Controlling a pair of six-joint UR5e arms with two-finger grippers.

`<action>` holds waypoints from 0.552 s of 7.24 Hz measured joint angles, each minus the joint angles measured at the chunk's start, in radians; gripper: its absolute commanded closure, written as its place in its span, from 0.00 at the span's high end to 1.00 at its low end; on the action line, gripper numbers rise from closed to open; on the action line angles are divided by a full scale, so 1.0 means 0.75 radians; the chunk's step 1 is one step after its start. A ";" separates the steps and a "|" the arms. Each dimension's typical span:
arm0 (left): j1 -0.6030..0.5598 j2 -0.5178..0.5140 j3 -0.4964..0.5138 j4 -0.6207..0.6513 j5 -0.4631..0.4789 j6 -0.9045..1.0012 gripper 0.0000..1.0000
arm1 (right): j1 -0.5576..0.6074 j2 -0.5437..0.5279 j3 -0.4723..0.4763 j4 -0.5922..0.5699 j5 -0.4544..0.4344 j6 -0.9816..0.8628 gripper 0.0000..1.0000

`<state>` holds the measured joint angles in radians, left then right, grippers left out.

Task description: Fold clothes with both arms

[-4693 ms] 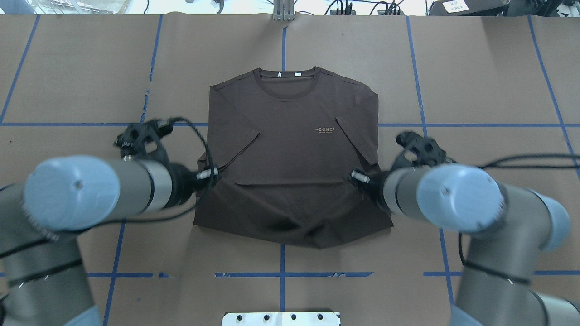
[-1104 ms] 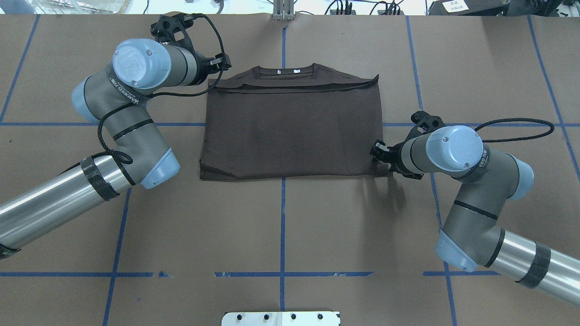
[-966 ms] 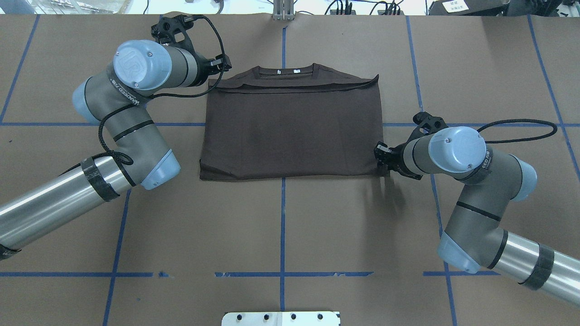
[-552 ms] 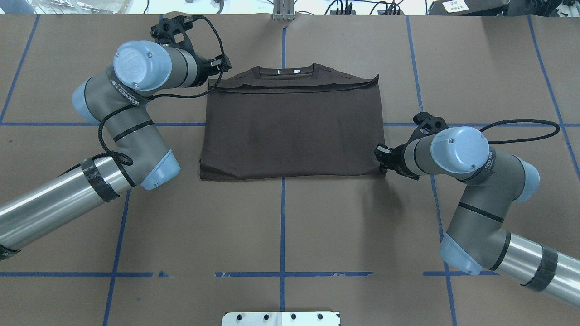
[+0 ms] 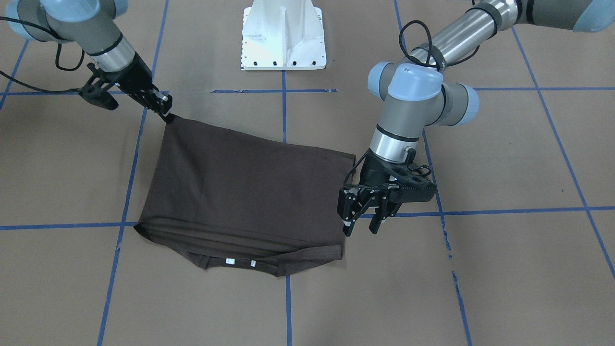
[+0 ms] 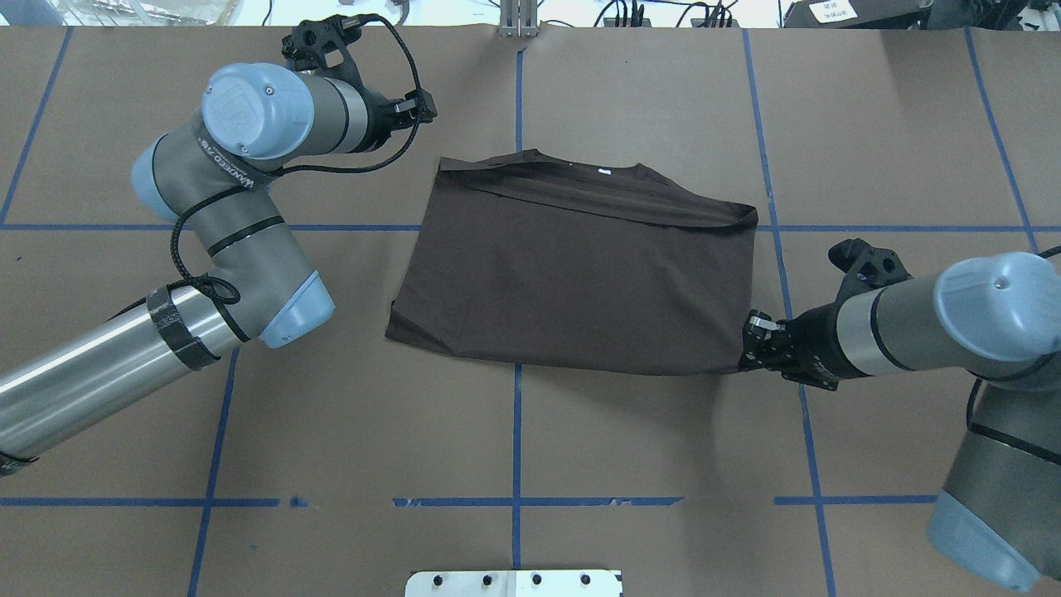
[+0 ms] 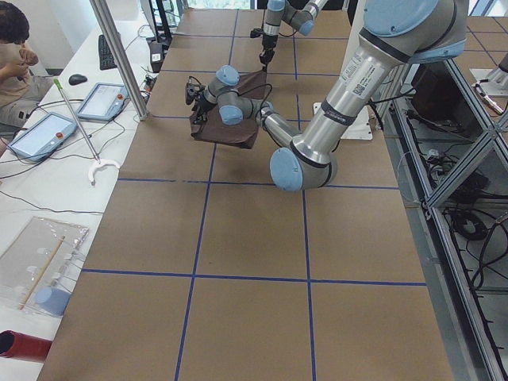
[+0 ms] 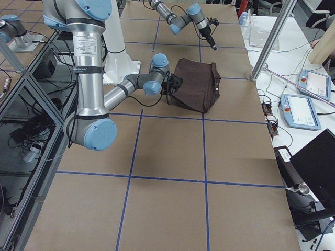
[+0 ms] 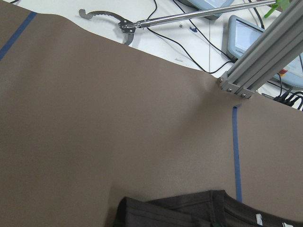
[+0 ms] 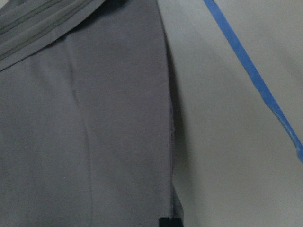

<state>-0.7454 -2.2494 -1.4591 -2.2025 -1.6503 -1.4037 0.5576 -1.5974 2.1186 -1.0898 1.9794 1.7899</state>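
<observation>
on the brown counter (image 6: pixel 580 431) the folded t-shirt (image 6: pixel 580 282) lies skewed; right fingers (image 5: pixel 161 104) are clamped on its robot-side corner, left fingers (image 5: pixel 348 222), spread apart, hang just beside its collar-end corner.

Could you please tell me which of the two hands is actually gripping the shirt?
The right hand, pinching a corner of the T-shirt; the left hand hangs open beside the far edge, holding nothing.

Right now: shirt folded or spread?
Folded. The T-shirt forms a compact rectangle, its doubled layer ending just short of the collar; sleeves hidden.
</observation>
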 measured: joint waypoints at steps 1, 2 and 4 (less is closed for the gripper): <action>-0.001 0.004 -0.056 0.001 -0.086 -0.019 0.69 | -0.073 -0.074 0.082 0.000 0.091 0.035 0.00; -0.001 0.004 -0.094 -0.001 -0.162 -0.047 0.69 | -0.190 -0.128 0.135 0.003 0.142 0.054 0.99; 0.000 0.003 -0.129 -0.072 -0.286 -0.114 0.73 | -0.393 -0.188 0.165 0.007 0.141 0.065 1.00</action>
<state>-0.7457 -2.2469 -1.5561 -2.2568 -1.8647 -1.4891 0.2629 -1.7384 2.2427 -1.0849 2.0855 1.8386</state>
